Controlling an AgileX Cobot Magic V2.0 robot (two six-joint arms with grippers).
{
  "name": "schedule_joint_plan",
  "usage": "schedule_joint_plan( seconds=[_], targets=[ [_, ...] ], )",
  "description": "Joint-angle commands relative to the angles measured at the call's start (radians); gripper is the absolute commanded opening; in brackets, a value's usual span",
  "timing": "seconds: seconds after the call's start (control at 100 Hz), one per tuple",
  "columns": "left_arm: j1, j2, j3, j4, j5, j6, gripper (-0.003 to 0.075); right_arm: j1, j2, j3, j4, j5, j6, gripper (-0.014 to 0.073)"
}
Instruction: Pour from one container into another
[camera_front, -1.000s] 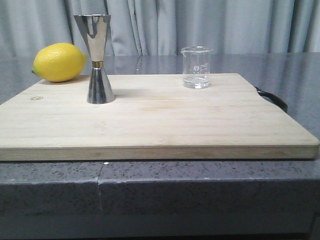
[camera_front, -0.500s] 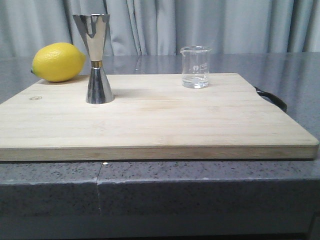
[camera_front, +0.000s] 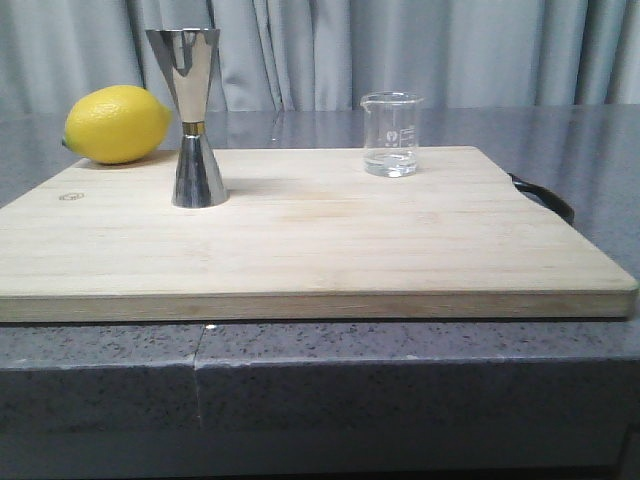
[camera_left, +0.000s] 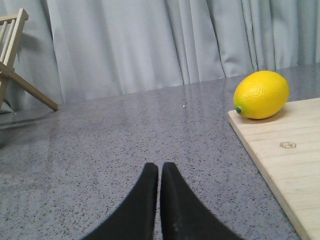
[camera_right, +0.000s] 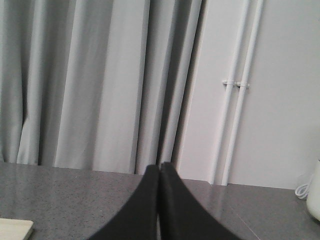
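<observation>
A: What's the setting?

B: A grey speckled stone countertop (camera_front: 300, 355) with a pale wooden cutting board (camera_front: 320, 245) lying flat on it. Grey pleated curtains (camera_front: 420, 50) hang along the far side. A dark handle (camera_front: 545, 197) sticks out at the board's right edge. From the right wrist view there is also a white wall with two thin vertical pipes (camera_right: 242, 90), and the left wrist view catches part of a wooden rack (camera_left: 15, 60) far off on the counter.

A: Where are the beaker and the jigger?

B: The glass beaker (camera_front: 391, 135) stands upright near the board's far edge, right of centre, with a little clear liquid at the bottom. Its white marks face the camera; I cannot tell which way its lip points. The steel jigger (camera_front: 191, 118) stands upright on the left part of the board, long axis vertical, wide mouth up, gold band at its waist. The two are well apart.

A: Anything else?

B: A yellow lemon (camera_front: 117, 124) lies at the board's far left corner, long axis left to right.

A: And the grippers?

B: The left gripper (camera_left: 159, 170) hangs over bare counter left of the board, fingers pressed together, holding nothing. The right gripper (camera_right: 159, 170) is likewise closed and empty, facing the curtains.
</observation>
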Motion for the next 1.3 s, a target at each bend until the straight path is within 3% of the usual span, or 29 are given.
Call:
schedule_joint_plan(
  seconds=[0.0, 0.27, 0.42, 0.87, 1.07, 1.29],
  targets=[
    [0.002, -0.025, 0.036, -0.009, -0.067, -0.013, -0.0019, -0.006, -0.013, -0.022, -0.004, -0.065, -0.002, -0.0072],
    [0.002, -0.025, 0.036, -0.009, -0.067, -0.013, -0.0019, -0.006, -0.015, -0.02, 0.003, -0.065, -0.002, -0.0071],
    [0.002, -0.025, 0.036, -0.009, -0.067, -0.013, -0.0019, -0.006, -0.015, 0.026, 0.23, -0.065, -0.002, -0.0072],
    [0.002, -0.025, 0.036, -0.009, -0.067, -0.013, -0.0019, -0.006, -0.015, 0.34, 0.23, -0.137, 0.065, -0.0072],
    [0.002, -0.025, 0.036, -0.009, -0.067, -0.013, -0.0019, -0.006, -0.015, 0.407, 0.23, -0.195, 0.065, -0.0071],
    [0.002, -0.025, 0.036, -0.009, -0.067, -0.013, -0.0019, -0.006, -0.015, 0.407, 0.23, -0.131, 0.065, -0.0072]
  ],
)
